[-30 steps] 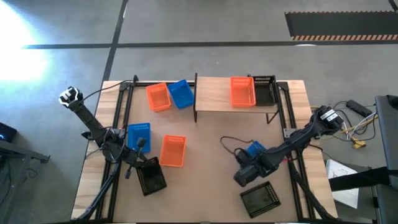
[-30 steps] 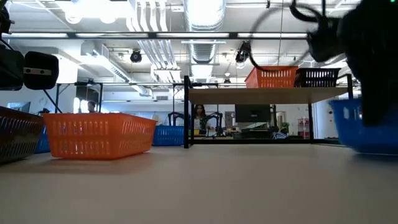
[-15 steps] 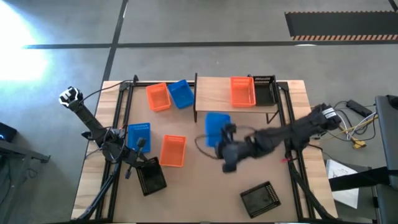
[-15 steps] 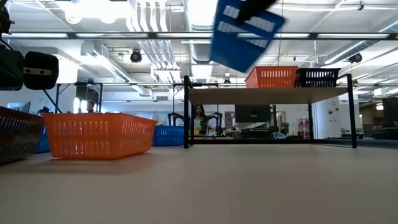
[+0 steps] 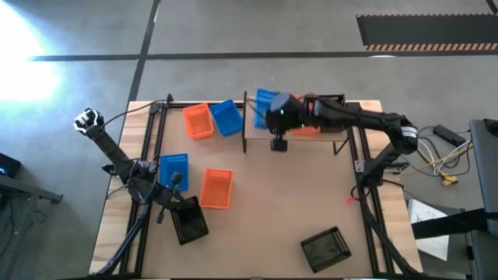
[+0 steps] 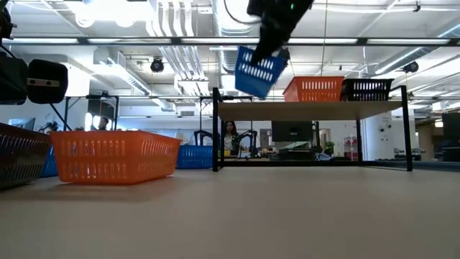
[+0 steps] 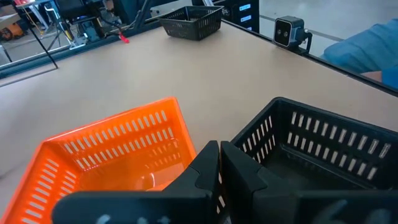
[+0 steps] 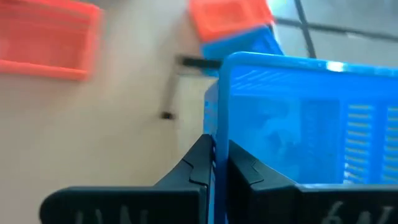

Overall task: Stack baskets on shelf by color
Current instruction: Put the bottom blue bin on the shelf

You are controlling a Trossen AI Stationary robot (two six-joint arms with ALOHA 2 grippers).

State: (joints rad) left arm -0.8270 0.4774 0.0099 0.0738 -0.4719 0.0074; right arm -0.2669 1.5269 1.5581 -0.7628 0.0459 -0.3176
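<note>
My right gripper is shut on a blue basket and holds it in the air over the left end of the shelf. On the shelf stand an orange basket and a black basket. On the table's left half lie an orange basket, two blue baskets, another orange basket and a black basket. My left gripper stays shut over the gap between these last two. My right gripper pinches one wall of the blue basket at its rim, one finger inside the basket and one outside. The basket is lifted clear and hangs tilted below the fingers, above the shelf's left end.
Another black basket lies near the table's front edge on the right. The middle and right of the tabletop are bare wood. Black frame bars run along both table sides.
My right gripper has risen from the table's near right and swung toward the far edge and the left, rolling its wrist, to a place over the shelf's left end. The blue basket went with it, lifted clear of the table and tipped.
</note>
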